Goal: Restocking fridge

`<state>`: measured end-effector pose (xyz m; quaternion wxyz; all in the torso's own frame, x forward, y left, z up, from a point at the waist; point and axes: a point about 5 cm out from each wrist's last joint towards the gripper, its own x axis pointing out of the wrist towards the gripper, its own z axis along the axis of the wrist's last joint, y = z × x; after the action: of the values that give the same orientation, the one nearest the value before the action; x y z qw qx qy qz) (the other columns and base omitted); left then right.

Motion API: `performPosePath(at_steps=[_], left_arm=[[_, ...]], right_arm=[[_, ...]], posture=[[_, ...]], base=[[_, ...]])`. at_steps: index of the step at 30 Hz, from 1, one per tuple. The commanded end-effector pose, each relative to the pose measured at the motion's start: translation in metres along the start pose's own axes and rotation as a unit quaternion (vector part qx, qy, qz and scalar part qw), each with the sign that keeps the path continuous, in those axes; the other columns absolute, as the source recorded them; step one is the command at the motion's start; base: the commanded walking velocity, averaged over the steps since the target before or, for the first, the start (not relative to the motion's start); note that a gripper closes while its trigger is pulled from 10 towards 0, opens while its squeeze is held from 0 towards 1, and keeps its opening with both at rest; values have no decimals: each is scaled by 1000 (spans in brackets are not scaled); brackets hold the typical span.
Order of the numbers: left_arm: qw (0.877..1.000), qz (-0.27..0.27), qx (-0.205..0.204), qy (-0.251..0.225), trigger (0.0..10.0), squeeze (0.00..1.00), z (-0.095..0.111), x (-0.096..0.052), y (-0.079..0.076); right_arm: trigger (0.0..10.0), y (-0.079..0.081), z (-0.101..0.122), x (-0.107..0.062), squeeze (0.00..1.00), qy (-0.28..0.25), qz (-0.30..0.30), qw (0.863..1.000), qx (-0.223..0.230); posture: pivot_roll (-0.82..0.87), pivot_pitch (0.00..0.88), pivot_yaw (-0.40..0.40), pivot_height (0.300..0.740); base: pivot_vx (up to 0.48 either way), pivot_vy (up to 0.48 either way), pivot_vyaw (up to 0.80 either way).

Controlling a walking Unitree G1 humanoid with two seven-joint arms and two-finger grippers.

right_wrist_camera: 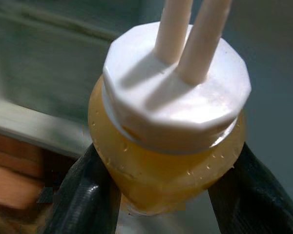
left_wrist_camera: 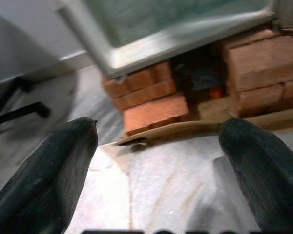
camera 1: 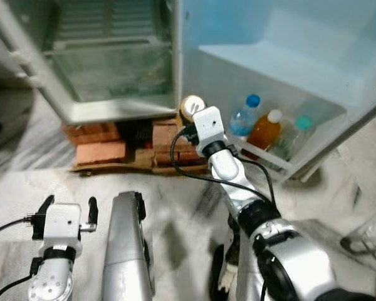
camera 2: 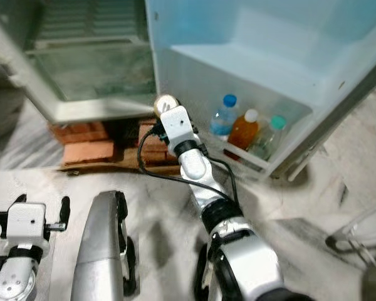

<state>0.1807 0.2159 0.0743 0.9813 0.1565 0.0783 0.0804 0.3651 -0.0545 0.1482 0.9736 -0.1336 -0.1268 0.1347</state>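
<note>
Three bottles [camera 1: 266, 128] are standing in the open fridge door shelf [camera 1: 282, 162] at 2 o'clock, with stacked bricks [camera 1: 100, 150] lying under the fridge [camera 1: 113, 106] at 11 o'clock. The right gripper [right_wrist_camera: 161, 195] is clamping an orange-filled white-capped jar [right_wrist_camera: 171, 141] beside the door shelf. The left gripper [left_wrist_camera: 156, 146] is hanging wide apart, gripping nothing.

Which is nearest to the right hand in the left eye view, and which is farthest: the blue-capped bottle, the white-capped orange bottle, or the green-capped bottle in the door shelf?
From the right hand, which holds a yellow jar:
1. Blue-capped bottle, left end of the row.
2. White-capped orange bottle, in the middle.
3. Green-capped bottle, right end.
</note>
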Motion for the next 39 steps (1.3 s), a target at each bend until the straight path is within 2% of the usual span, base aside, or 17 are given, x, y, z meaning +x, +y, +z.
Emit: performPosePath(at_steps=[1, 2, 3, 5, 8, 10, 14, 17, 21, 23, 24, 25, 32, 39], left_arm=[[1000, 7, 5, 18, 10000, 0, -5, -8, 3], [1000, 10, 5, 20, 10000, 0, -6, -10, 4], [1000, 10, 5, 20, 10000, 0, -6, -10, 4], [1000, 11, 4, 25, 10000, 0, -6, -14, 4], [1000, 10, 2, 28, 10000, 0, -6, -16, 3], [1000, 9, 1, 29, 10000, 0, -6, -16, 2], [999, 2, -5, 32, 10000, 0, -6, -16, -1], [999, 2, -8, 35, 10000, 0, -6, -17, -2], [999, 1, -10, 37, 10000, 0, -6, -17, -3], [999, 1, -11, 38, 10000, 0, -6, -17, -3], [999, 1, -11, 39, 10000, 0, -6, -17, -3], [999, 0, -11, 39, 10000, 0, -6, -16, -4], [999, -1, -10, 40, 10000, 0, -7, -12, -4], [999, 4, -8, 39, 10000, 0, -9, -4, -2]], right_arm=[[10000, -7, -5, 1, 0, 21, -28, 999, -11], [10000, -14, -3, 5, 0, 22, -50, 998, -21], [10000, -14, -3, 5, 0, 22, -50, 998, -21], [10000, -24, -5, 8, 0, 37, -73, 995, -55], [10000, -26, -7, 8, 0, 47, -78, 995, -43], [10000, -25, -10, 8, 0, 58, -71, 995, -46], [10000, -11, -31, 0, 0, 144, -29, 988, -37], [10000, -3, -43, -6, 0, 186, -3, 982, -38], [10000, 3, -46, -9, 0, 194, 20, 980, -44], [10000, 2, -45, -8, 0, 193, 20, 981, -31], [10000, 0, -43, -6, 55, 192, 17, 981, -27], [10000, -1, -42, -5, 1000, 191, 12, 981, -26], [10000, -4, -37, -1, 1000, 177, 7, 984, -21], [10000, -11, -25, 5, 1000, 137, -10, 991, -3]], posture=[[183, 337, -37, 505], [185, 342, -39, 505], [185, 342, -39, 505], [181, 354, -41, 505], [178, 357, -42, 505], [176, 361, -43, 505], [168, 369, -50, 505], [166, 370, -52, 505], [168, 372, -58, 505], [166, 369, -60, 505], [166, 366, -59, 505], [166, 365, -59, 505], [164, 355, -58, 505], [158, 323, -56, 505]], base=[[0, 0, 0], [0, 0, 0], [0, 0, 0], [0, 0, 0], [0, 0, 0], [0, 0, 0], [0, 0, 0], [0, 0, 0], [0, 0, 0], [0, 0, 0], [0, 0, 0], [0, 0, 0], [0, 0, 0], [0, 0, 0]])
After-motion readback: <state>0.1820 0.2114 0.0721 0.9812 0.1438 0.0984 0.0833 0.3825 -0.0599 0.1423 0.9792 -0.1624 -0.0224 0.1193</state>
